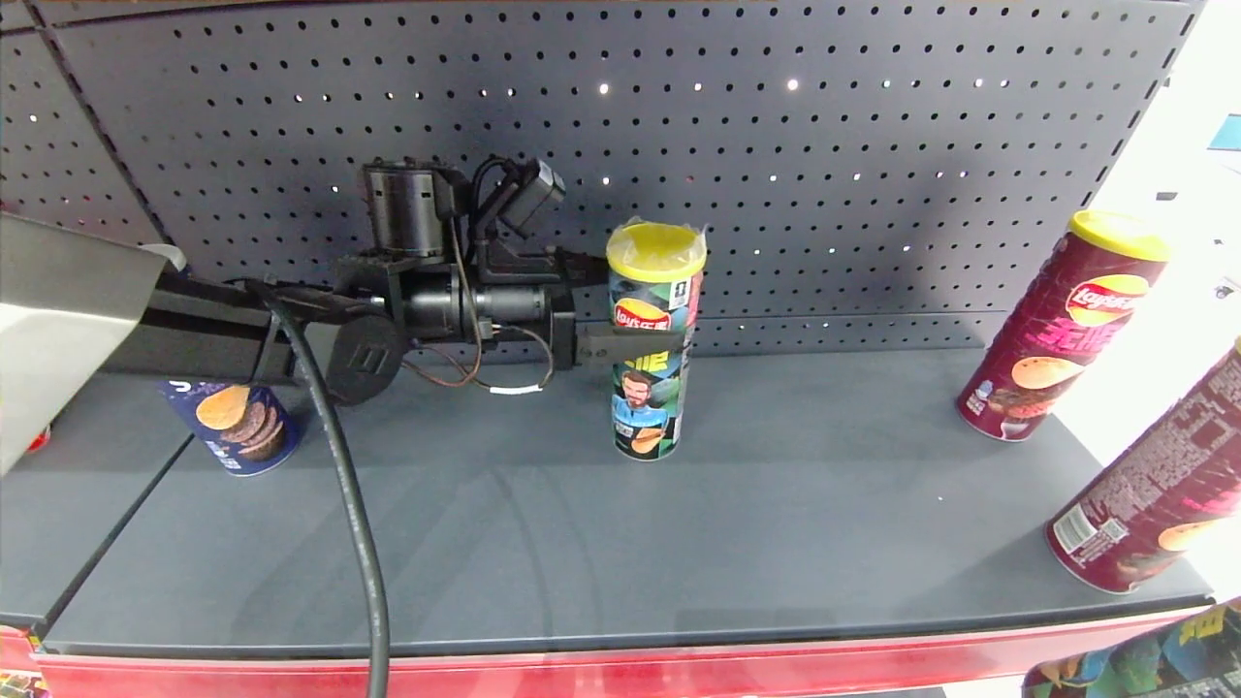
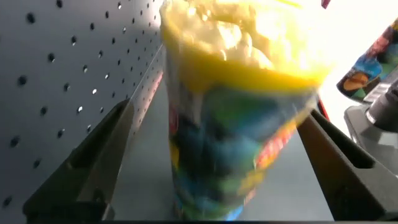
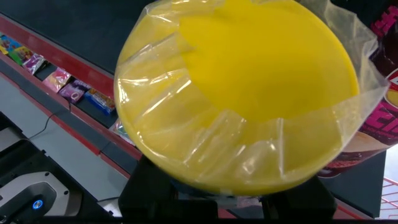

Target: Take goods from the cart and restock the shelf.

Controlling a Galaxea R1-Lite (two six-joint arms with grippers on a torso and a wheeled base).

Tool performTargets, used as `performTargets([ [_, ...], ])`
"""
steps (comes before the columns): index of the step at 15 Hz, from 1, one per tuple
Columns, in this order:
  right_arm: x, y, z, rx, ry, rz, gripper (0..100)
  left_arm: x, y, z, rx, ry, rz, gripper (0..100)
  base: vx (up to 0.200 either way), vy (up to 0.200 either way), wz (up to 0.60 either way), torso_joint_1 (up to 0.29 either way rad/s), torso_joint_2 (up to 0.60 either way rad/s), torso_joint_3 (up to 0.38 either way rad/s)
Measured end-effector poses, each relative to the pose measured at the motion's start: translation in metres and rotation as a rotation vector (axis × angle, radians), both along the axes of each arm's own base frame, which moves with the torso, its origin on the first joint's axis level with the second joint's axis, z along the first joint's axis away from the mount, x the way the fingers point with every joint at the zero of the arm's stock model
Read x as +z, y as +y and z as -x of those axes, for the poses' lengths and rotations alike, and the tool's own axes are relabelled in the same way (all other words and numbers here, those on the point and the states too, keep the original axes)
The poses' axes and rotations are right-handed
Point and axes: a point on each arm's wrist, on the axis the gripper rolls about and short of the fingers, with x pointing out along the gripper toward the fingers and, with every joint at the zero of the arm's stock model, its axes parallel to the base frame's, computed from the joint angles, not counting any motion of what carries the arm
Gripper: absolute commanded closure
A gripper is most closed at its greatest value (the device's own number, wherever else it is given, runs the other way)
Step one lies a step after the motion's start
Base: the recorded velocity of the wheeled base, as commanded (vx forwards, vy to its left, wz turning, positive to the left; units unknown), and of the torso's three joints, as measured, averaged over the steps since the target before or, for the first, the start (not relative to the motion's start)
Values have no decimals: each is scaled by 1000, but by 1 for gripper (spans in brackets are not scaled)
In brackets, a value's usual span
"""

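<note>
A: Shelf, L to R?
B: Blue can at back-left, under the L arm. Mid-shelf, toward the back edge: green can, upright, base on the shelf. L gripper has its jaws apart, one each side of it, with a gap on the pegboard side.
A: Right end?
B: Maroon can stands near the back-right corner. 2nd maroon can is upright at the front-right corner. R gripper is under a yellow lid; state can't tell.
</note>
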Motion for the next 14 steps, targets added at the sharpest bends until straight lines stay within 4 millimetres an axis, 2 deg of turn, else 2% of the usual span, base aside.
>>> performTargets([
  [1,0,0,0,0,-1,0,100,0,-2,0,-3,6,3,100,0,0,0,0,0,0],
  [5,0,0,0,-1,-1,0,100,-1,-6,2,-11,35,5,100,0,0,0,0,0,0],
  [9,0,0,0,0,-1,0,100,5,-12,16,-35,50,9,100,0,0,0,0,0,0],
  [12,0,0,0,-8,-4,0,100,8,-10,38,8,68,-5,100,0,0,0,0,0,0],
  [14,0,-1,1,-11,-7,0,100,10,-7,60,45,83,-19,100,0,0,0,0,0,0],
])
